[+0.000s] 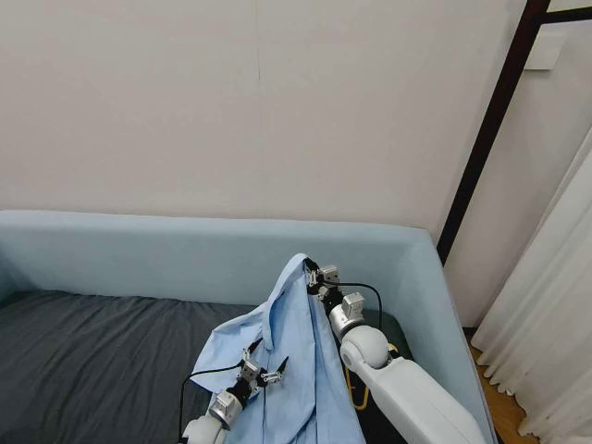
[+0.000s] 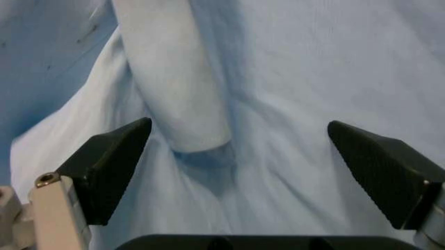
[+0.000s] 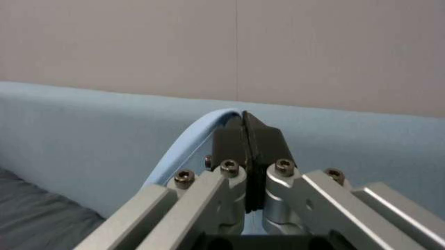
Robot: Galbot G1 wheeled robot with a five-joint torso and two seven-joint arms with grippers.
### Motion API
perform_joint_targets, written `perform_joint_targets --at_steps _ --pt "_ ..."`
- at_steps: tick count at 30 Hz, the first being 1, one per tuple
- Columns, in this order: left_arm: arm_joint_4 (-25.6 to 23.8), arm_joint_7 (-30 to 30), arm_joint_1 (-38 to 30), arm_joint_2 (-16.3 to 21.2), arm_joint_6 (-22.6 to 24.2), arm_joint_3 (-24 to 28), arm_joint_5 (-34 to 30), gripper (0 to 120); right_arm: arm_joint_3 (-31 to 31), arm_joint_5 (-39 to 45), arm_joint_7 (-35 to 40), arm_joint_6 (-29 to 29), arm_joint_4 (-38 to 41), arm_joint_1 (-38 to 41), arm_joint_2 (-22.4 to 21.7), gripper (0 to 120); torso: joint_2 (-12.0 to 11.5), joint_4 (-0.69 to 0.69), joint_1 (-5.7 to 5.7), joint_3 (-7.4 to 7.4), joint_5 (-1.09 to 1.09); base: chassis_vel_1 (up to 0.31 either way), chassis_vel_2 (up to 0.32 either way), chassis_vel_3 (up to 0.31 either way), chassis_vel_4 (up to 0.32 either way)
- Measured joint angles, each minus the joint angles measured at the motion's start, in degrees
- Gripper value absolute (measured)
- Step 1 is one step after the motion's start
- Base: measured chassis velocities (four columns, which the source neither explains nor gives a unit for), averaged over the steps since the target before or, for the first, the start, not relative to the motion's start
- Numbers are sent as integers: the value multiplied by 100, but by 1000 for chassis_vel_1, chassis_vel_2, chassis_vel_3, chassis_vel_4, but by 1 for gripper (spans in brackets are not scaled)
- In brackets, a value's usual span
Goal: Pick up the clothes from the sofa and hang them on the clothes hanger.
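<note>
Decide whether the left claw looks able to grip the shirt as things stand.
Probably yes. The left claw is open close to the shirt, a fold lying between its fingers with nothing in the way; the right claw holds the shirt up.

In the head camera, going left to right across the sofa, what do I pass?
Dark seat cushion → left gripper, open → right gripper, shut on the blue shirt → sofa armrest → white curtain.

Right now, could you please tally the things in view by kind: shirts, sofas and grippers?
Shirts: 1, the light blue shirt
Sofas: 1, the sofa
Grippers: 2, the left gripper with jaws open, the right gripper shut on the shirt
Total: 4
</note>
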Motion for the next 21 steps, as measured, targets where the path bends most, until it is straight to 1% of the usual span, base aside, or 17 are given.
perform_joint_targets --at_steps 7,11,15,16,21 --pt "187 -427 -39 -108 39 -37 72 100 33 1 4 -9 38 -20 -6 0 0 0 0 0 0 0 0 0 0" --pt "245 -590 -87 -152 42 -58 80 97 38 5 7 -15 98 -52 -26 0 0 0 0 0 0 0 0 0 0" --pt "240 -704 -121 -222 42 -80 77 91 46 11 8 -19 154 -83 -59 0 0 -1 0 0 -1 0 0 0 0" --pt "221 -735 -129 -244 42 -87 77 88 53 12 8 -20 171 -94 -72 0 0 -1 0 0 -1 0 0 0 0" --pt "63 -792 -96 -220 42 -98 77 87 78 20 6 -22 235 -144 -133 0 0 -1 0 0 -1 0 0 0 0"
